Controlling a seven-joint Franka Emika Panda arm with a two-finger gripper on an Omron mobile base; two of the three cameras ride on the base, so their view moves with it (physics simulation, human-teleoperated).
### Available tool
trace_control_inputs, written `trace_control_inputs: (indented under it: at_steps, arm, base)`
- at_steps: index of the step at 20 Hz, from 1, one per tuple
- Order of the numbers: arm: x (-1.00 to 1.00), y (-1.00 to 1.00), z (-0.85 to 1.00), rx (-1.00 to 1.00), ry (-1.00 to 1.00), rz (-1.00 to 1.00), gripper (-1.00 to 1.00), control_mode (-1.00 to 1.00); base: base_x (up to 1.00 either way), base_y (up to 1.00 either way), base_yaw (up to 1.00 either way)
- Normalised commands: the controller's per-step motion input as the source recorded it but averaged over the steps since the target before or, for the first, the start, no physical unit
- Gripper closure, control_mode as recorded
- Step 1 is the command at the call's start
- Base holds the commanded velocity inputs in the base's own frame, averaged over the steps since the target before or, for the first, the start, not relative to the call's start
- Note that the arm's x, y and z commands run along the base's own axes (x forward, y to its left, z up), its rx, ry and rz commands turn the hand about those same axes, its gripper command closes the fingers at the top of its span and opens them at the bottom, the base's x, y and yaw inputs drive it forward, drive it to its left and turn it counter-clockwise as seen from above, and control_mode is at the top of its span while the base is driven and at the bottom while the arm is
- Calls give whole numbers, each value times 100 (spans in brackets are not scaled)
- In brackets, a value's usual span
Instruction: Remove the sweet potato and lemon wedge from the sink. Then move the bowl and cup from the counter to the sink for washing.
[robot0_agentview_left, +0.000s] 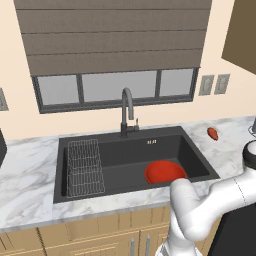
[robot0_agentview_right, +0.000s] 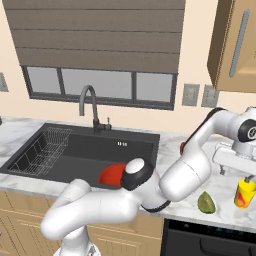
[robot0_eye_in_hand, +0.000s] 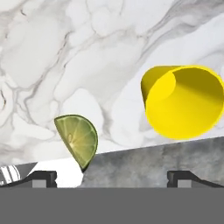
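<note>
the white arm bends up from the lower left of the right base view and reaches far to the right, its gripper (robot0_agentview_right: 243, 172) pointing down just above the cup (robot0_agentview_right: 244, 193) on the bench (robot0_agentview_right: 220, 200), jaws wide apart and holding nothing. the lemon wedge (robot0_agentview_right: 206, 202) lies left of the cup. the bowl (robot0_agentview_left: 165, 172) sits in the sink (robot0_agentview_left: 200, 155), and the sweet potato (robot0_agentview_left: 213, 133) lies on the bench at right.

The red bowl (robot0_agentview_left: 165, 172) lies in the sink (robot0_agentview_left: 125, 155); sweet potato (robot0_agentview_left: 213, 133), lemon wedge (robot0_agentview_right: 206, 202) and upright yellow cup (robot0_agentview_right: 245, 193) rest on the counter.
</note>
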Motion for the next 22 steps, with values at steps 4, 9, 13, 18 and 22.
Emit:
trace_control_inputs:
  at_steps: [4, 9, 13, 18, 22]
  arm:
    - [0, -5, -11, 0, -12, 7, -100, -100]
    - [2, -6, -10, 0, -13, 7, -100, -100]
    - [4, -2, -10, 0, -10, 6, -100, -100]
    - [6, -1, -8, 0, -4, 5, -100, -100]
    - [6, 0, -9, 0, -2, 5, -100, -100]
  base:
    - [0, 0, 0]
    - [0, 0, 0]
    - [0, 0, 0]
    - [0, 0, 0]
    - [0, 0, 0]
